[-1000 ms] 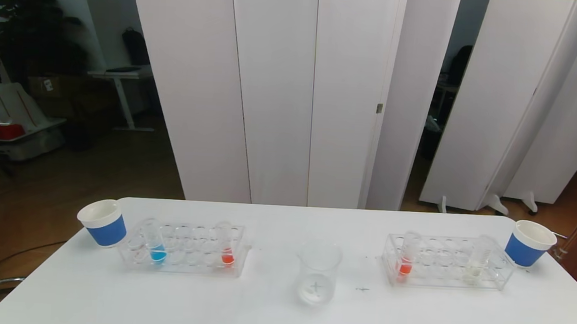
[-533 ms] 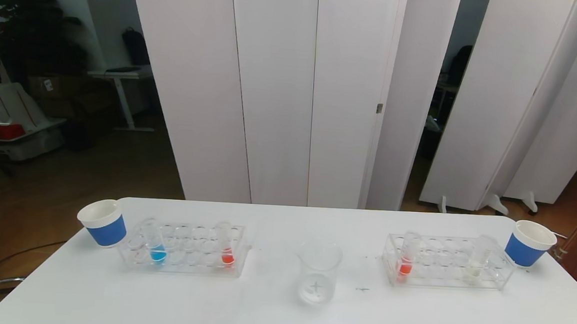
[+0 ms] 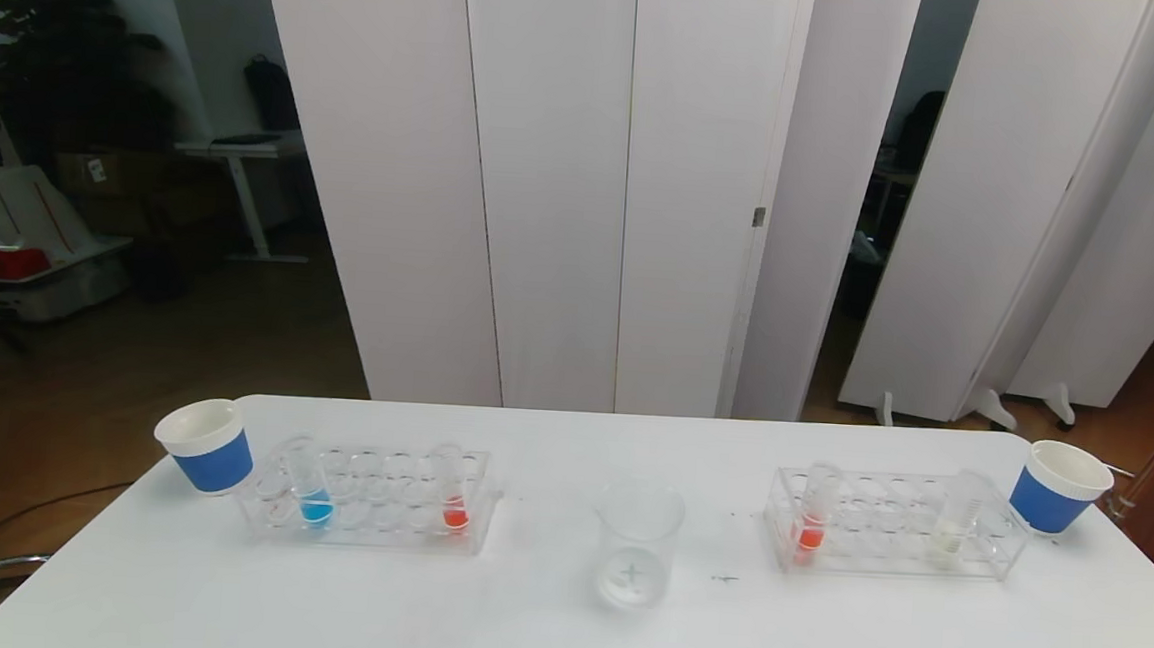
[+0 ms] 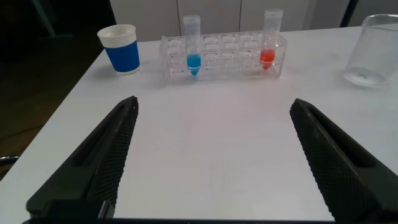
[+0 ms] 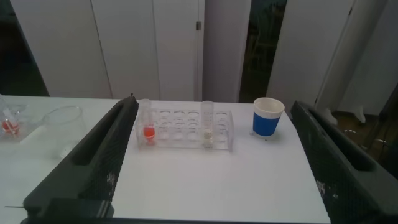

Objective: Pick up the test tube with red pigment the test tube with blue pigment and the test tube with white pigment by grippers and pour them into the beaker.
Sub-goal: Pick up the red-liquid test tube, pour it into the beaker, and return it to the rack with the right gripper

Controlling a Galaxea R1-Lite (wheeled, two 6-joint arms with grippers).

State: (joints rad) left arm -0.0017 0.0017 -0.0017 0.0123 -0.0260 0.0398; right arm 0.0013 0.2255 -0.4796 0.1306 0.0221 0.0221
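Both arms are hanging back off the table's near edge, outside the head view. The left gripper [image 4: 214,162] and right gripper [image 5: 214,162] are gaping wide, empty. The beaker [image 3: 635,543] is sitting lower centre, the blue tube [image 3: 311,488] racked lower left, the white tube [image 3: 955,528] racked lower right.

**Materials and finishes**

Counter [image 3: 538,632]: white, smooth, matt with a faint sheen. Beaker [image 3: 636,545] at mid-counter: clear glossy glass. Both tube racks [image 3: 376,497] [image 3: 890,527]: clear glossy plastic. Blue-pigment tube [image 3: 311,488] and white-pigment tube [image 3: 956,523]: clear plastic, the latter finely ridged. Corner cups [image 3: 207,445] [image 3: 1058,487]: matt paper, blue with white rims. Left gripper [image 4: 214,162] and right gripper [image 5: 214,158]: black fingers with rough, knurled matt pads.
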